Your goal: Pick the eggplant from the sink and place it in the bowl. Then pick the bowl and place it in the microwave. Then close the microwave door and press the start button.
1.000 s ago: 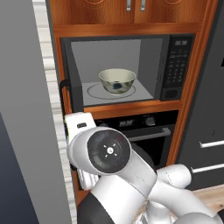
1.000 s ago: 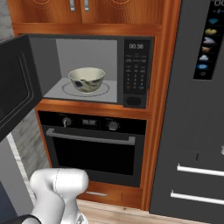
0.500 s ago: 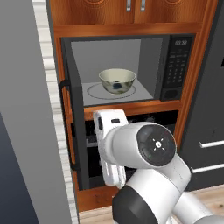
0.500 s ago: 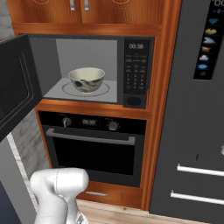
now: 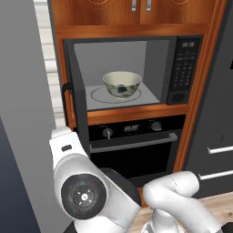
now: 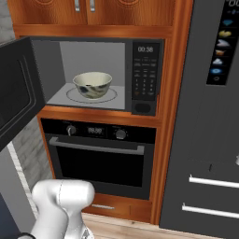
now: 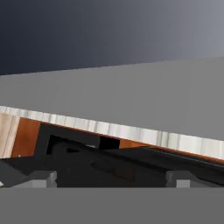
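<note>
The bowl (image 5: 121, 84) has been set on the turntable inside the microwave (image 6: 95, 74), so the loading steps are judged done. A dark patch is seen on the outer wall of the bowl in the left base view; it is probably part of the bowl's pattern, though this cannot be told for certain. Left to do: the microwave door (image 6: 16, 95) must be shut and the start button pressed. The door stands swung wide at 9 o'clock of the cavity in the right base view, and the keypad panel (image 6: 144, 77) sits at 3 o'clock of the bowl. In the hand view the gripper (image 7: 111, 178) is seen at 6 o'clock with its two tips spread wide and nothing between them. It is judged that the arm is being brought toward the door's outer side for the push.
</note>
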Controlling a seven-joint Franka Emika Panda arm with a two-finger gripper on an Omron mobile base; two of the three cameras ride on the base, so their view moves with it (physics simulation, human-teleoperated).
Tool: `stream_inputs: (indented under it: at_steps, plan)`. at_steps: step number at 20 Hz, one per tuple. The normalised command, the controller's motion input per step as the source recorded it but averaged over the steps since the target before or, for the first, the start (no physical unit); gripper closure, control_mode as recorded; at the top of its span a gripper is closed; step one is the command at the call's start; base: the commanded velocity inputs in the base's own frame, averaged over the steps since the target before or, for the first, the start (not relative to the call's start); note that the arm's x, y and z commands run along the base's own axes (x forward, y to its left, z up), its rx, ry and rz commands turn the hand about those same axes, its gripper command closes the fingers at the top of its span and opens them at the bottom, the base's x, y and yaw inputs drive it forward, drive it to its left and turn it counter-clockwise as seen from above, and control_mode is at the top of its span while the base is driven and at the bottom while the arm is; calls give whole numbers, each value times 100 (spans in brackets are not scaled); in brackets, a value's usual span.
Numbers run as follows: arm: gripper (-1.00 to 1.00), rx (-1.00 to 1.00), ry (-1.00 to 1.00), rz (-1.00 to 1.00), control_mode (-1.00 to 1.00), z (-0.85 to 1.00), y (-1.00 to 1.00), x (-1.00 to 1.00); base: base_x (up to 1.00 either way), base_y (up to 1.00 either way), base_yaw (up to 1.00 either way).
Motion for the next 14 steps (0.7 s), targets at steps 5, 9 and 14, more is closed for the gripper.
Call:
stream_inputs:
  at_steps: [5, 9, 14]
  plan:
    - [-100, -9, 0, -25, -100, -2, 32, 70, 0, 0, 0]
    - [-100, -8, 0, -23, -100, -18, 23, 75, 0, 0, 0]
    - [-100, -3, 0, -19, -100, -15, 0, 47, 0, 0, 0]
